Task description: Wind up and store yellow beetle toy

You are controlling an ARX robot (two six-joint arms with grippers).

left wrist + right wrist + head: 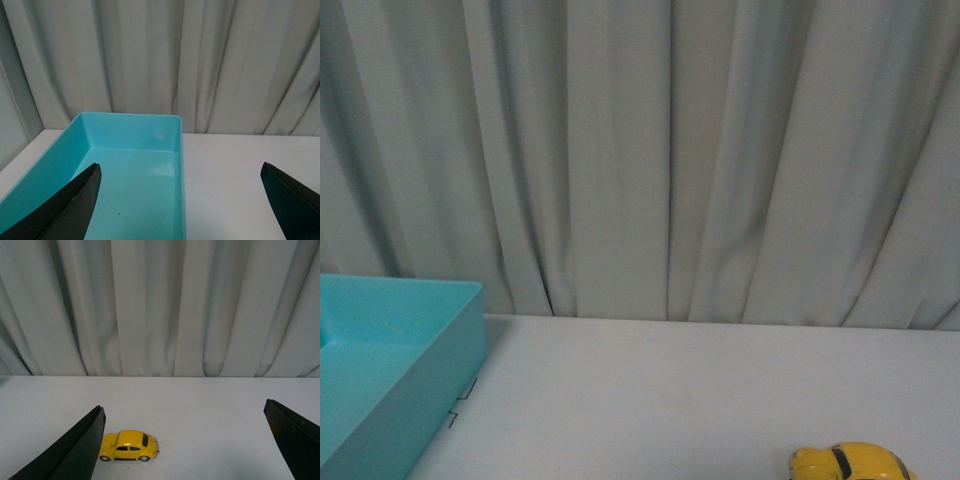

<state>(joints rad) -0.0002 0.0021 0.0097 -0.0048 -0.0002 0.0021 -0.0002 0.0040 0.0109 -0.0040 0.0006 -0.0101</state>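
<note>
Starting at the right gripper (183, 405): spread wide, holding nothing, touching nothing. Much the same at the left gripper (180, 165): wide open and empty too, pointed toward the turquoise box (132, 131) from its near end. Inside that box, only a tiny dark speck to be seen.

Judged as the very first step: reaching for the toy, with no winding and no storing done yet.

Standing on the white table (230, 405), well apart from the turquoise box and on the right arm's side of it: the yellow beetle toy (128, 446), upright on its wheels. In the front view, only its roof showing, at the lower edge of the picture.

Relative to the right claw: ahead of the fingertips and lower than them, not touching. Not centred in the opening either, but just beside one dark finger (75, 450) and far from the other. Seen from the side, so lying with its length across the gap.

Next move, as a judgement: lowering and advancing the right gripper, shifting sideways to bring the toy to the middle, perhaps turning the wrist to meet the flanks and not nose and tail. Then closing gently, because of a small, smooth, rounded body likely to slip or roll away. After the winding, carrying across to the turquoise box
</note>
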